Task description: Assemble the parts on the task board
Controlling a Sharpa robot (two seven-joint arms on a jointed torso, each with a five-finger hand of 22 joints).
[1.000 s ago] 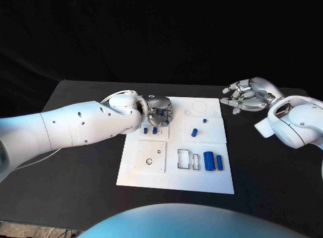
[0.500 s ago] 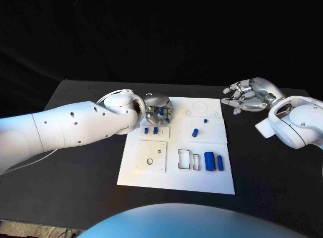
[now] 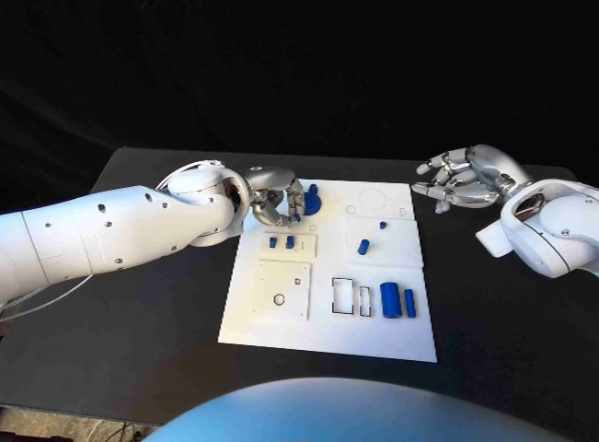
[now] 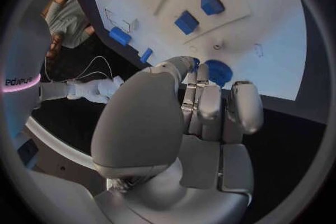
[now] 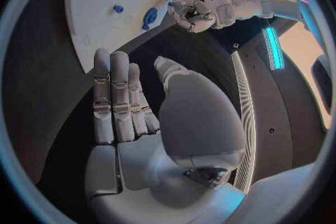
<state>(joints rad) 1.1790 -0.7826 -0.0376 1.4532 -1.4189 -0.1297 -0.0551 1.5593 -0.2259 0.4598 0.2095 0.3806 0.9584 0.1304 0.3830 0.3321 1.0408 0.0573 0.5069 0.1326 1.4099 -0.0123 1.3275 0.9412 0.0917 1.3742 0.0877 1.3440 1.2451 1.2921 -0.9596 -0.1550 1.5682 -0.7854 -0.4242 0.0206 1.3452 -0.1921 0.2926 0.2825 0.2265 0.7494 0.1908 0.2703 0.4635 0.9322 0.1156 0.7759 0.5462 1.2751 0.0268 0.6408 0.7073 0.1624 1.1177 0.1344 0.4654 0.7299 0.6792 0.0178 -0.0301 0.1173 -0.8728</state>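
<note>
Now: left hand (image 3: 275, 200) seemingly pinches blue part (image 3: 310, 194) over task board (image 3: 326, 337) | right hand (image 3: 461, 178) spread, empty, beside board.

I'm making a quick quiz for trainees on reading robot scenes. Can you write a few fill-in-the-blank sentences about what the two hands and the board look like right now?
1. A small blue part is held by the ____ hand.
2. The right hand hovers with fingers apart over the black table, holding ____.
3. The board under the parts is ____ in colour.
4. Two small blue blocks sit on the board just ____ the left hand, on the robot's side.

Missing words: left; nothing; white; below
</note>
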